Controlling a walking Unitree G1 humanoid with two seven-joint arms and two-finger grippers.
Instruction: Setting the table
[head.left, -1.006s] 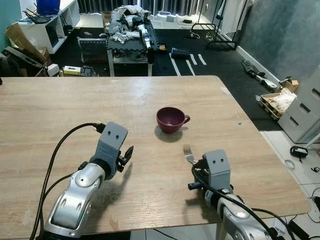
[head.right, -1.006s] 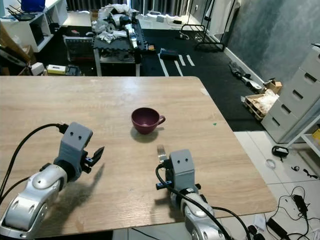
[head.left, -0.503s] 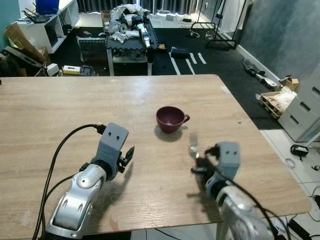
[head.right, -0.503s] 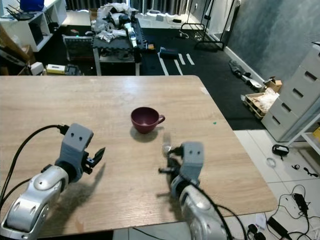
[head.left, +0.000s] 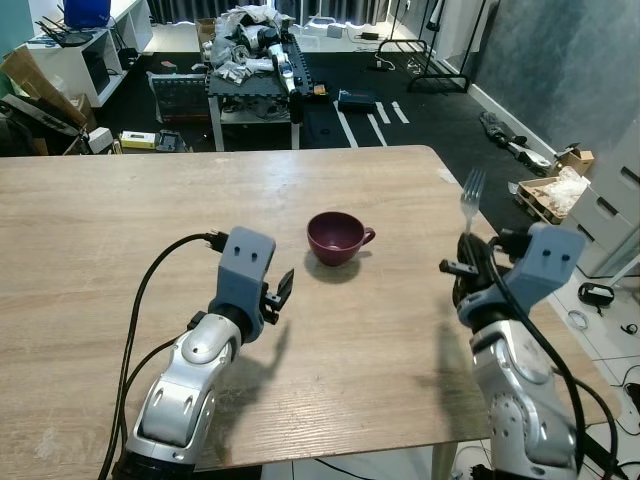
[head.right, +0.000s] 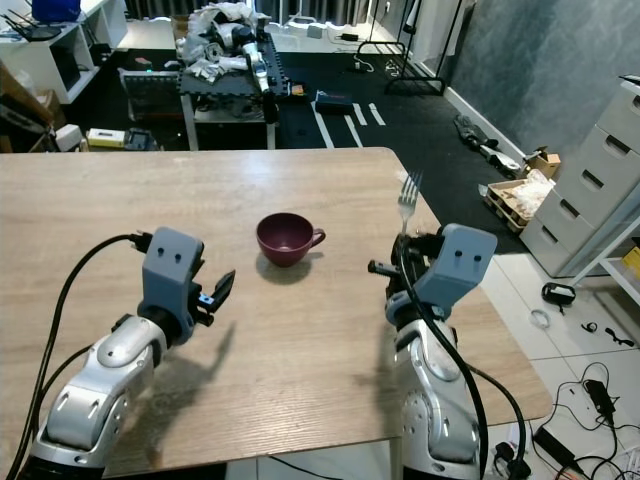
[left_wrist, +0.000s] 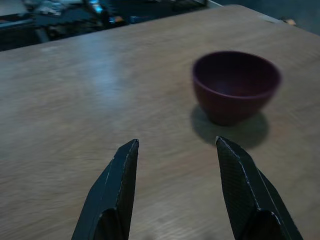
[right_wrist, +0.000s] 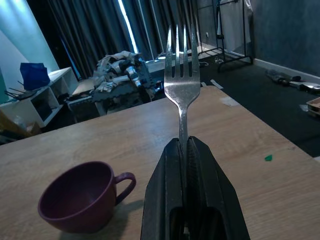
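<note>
Fork (head.left: 471, 192) is held nearly level, tines forward, clamped by its handle in your right pincer (head.left: 468, 262), raised above the table (head.left: 100, 220) to the right of the cup (head.left: 338, 237). Your left pincer (left_wrist: 175, 165) hovers parted before the cup, holding nothing.

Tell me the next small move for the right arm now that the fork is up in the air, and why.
Probably lower the right claw toward the bare table right of the cup. It holds the fork nearly level, tines forward, clear of the wood, so nothing is set down yet.
</note>
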